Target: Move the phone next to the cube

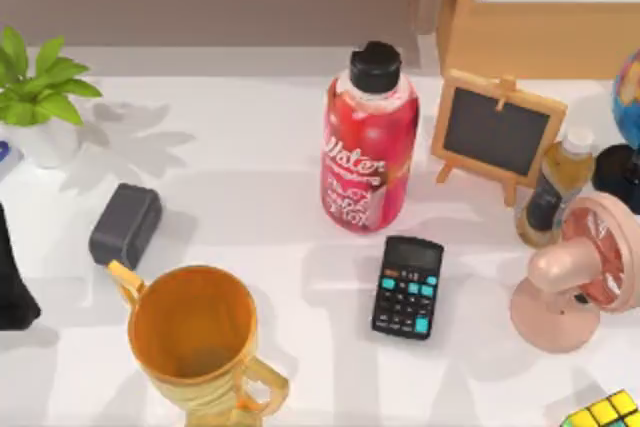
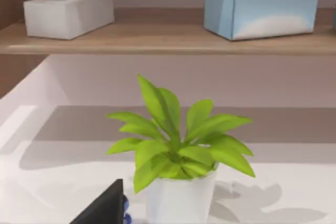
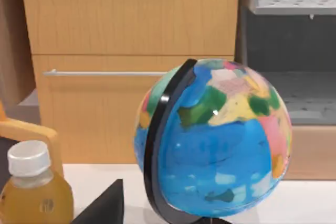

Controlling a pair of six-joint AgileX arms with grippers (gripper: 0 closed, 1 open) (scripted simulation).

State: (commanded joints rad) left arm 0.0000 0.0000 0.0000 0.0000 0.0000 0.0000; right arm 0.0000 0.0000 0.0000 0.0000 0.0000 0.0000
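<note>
The cube (image 1: 606,412), with a black grid and yellow, green and orange stickers, lies at the table's front right corner, cut off by the top view's edge. The phone is out of view. A black calculator (image 1: 408,287) lies flat in the middle, in front of the red bottle. My left arm (image 1: 12,277) is a black shape at the table's left edge, and a dark part of its gripper (image 2: 103,209) faces the potted plant (image 2: 178,156). A dark part of my right gripper (image 3: 104,207) sits low before the globe (image 3: 215,140).
A tall red bottle (image 1: 368,142), small chalkboard easel (image 1: 495,132), juice bottle (image 1: 552,182), pink fan (image 1: 575,282), orange cup (image 1: 195,342), dark grey box (image 1: 125,225) and plant (image 1: 40,97) stand around. A blue sliver (image 1: 3,152) beside the pot is unidentifiable.
</note>
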